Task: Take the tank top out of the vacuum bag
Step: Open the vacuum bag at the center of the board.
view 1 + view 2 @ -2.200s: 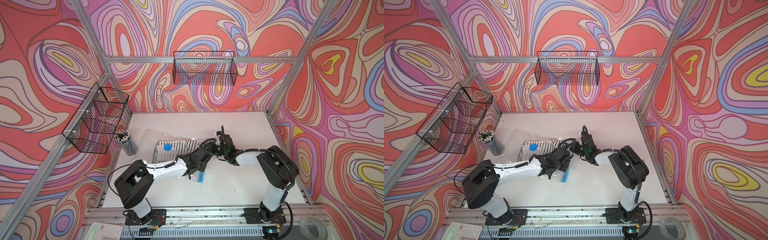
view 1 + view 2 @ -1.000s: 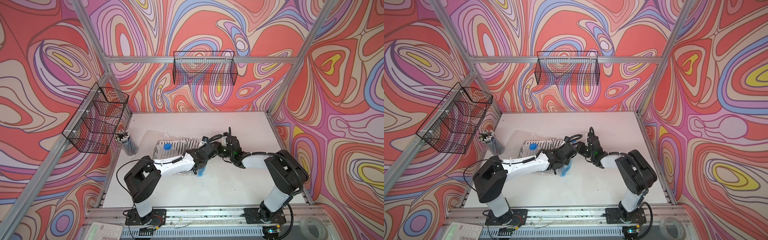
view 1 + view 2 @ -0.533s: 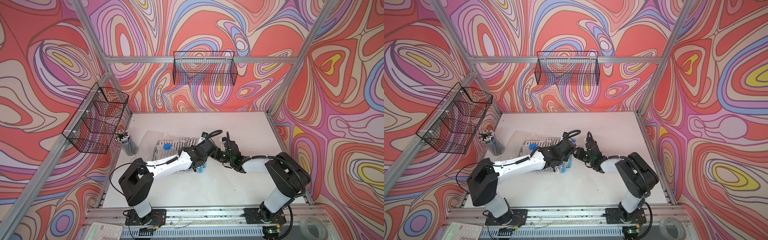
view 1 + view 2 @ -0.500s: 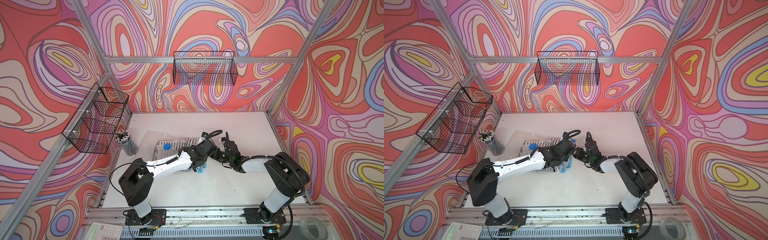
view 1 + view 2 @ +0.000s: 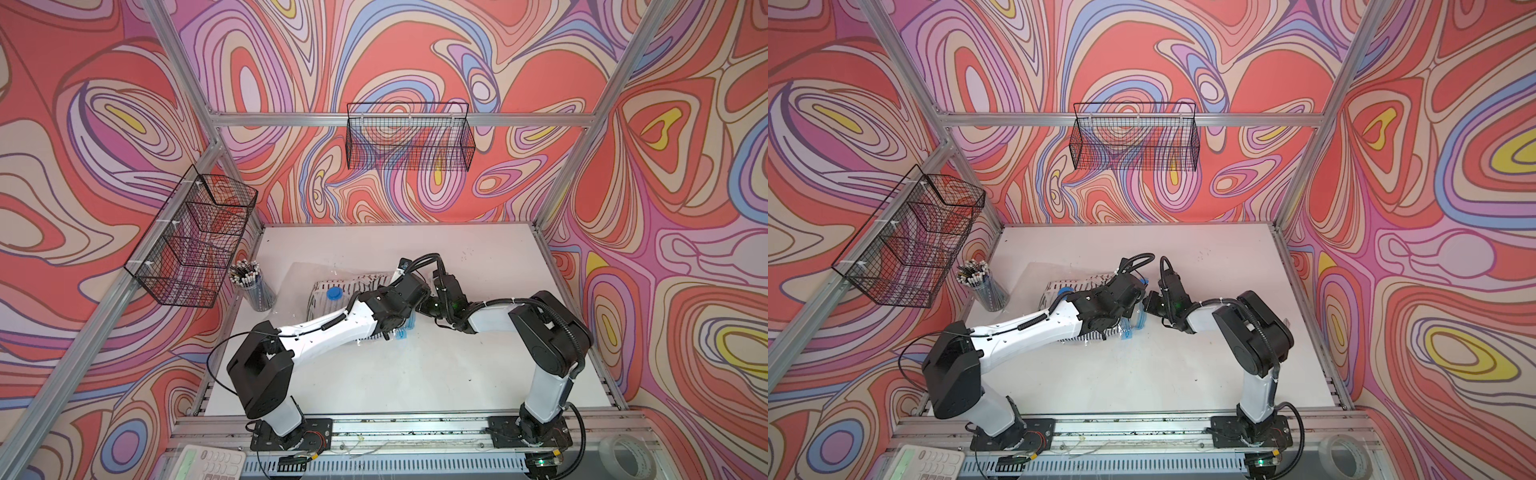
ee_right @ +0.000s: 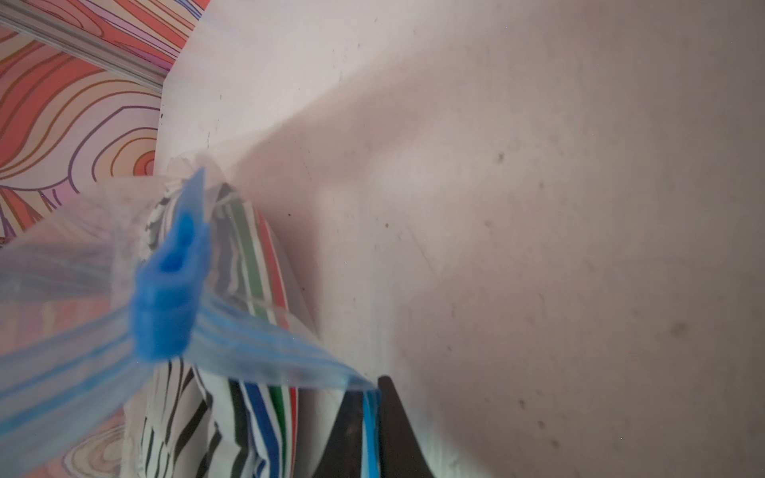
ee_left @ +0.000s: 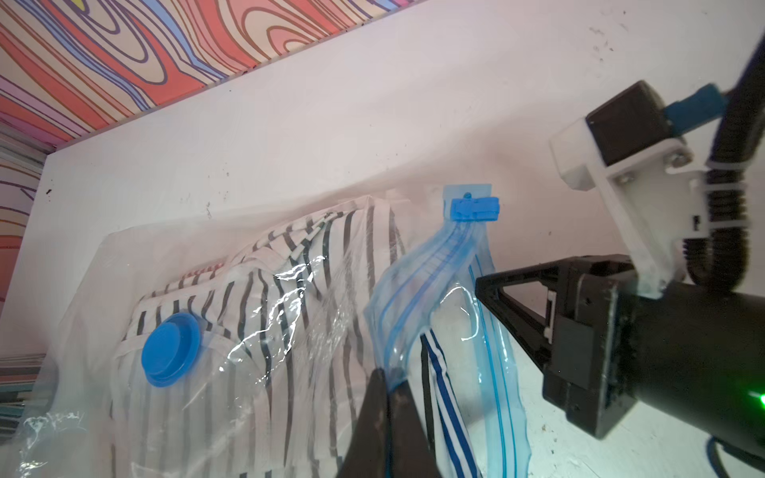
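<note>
The large clear plastic vacuum bag is laid near the clear cup of pencils, with the black-and-white striped tank top enclosed in it. At the bag's edge farthest from that cup, the light-blue zip strip is pinched by the left gripper and by the right gripper.

A robotics lab cell: a frame is holding printed walls, and two arms are standing bolted on a rail.
</note>
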